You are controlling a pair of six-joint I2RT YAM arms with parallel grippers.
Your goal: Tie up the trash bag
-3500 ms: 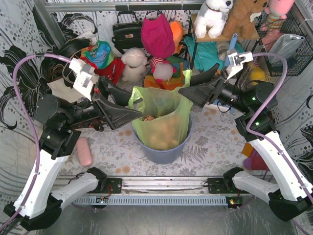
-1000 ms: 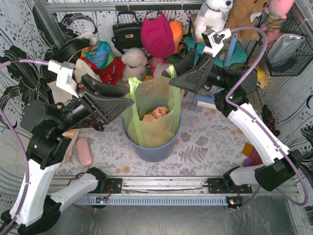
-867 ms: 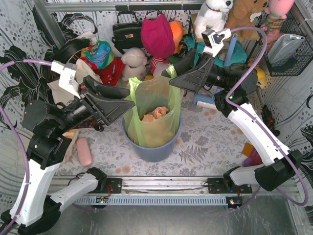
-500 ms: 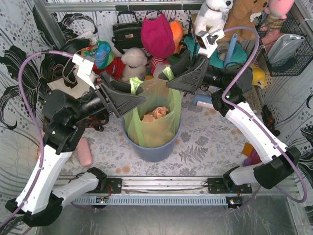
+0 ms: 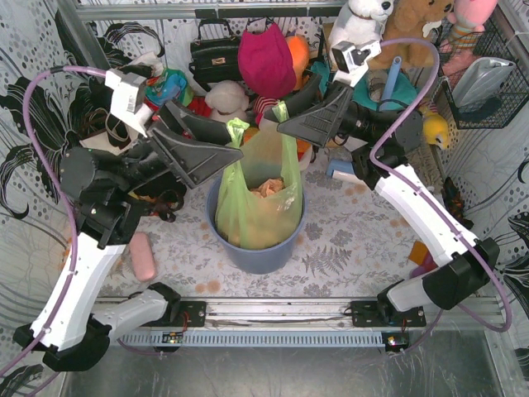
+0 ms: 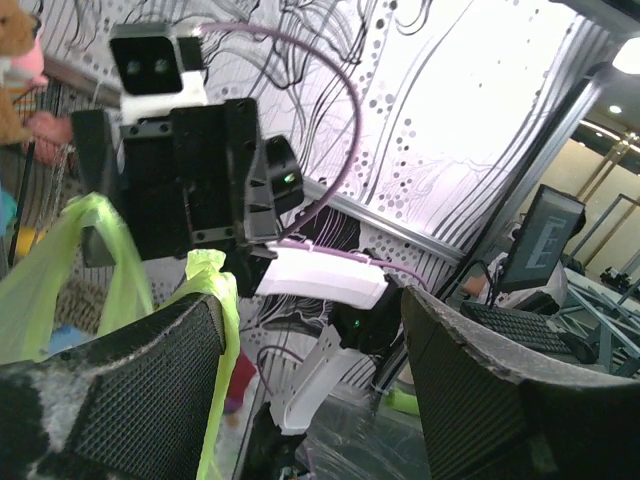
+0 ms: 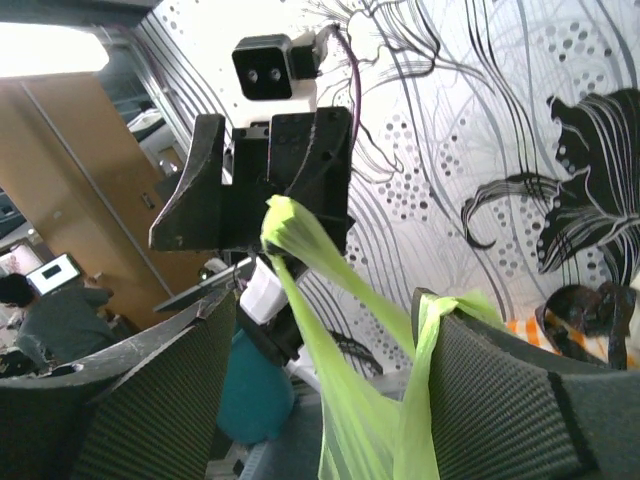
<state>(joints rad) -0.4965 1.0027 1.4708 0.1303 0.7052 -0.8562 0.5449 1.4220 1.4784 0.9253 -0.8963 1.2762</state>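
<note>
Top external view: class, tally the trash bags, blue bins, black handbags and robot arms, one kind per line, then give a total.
trash bag: 1
blue bin: 1
black handbag: 1
robot arms: 2
Total: 5

The lime-green trash bag (image 5: pixel 258 207) sat in the round blue bin (image 5: pixel 258 252), brown paper showing inside and both handles stretched up above the rim. The left gripper (image 5: pixel 235 142) had its jaws spread wide right at the left handle, and the right gripper (image 5: pixel 278 120) was the same deal at the right handle, tips near each other. A pink thing (image 5: pixel 144 256) lay on the patterned table (image 5: pixel 355 240), with stuffed toys (image 5: pixel 364 25) piled at the back.
</note>
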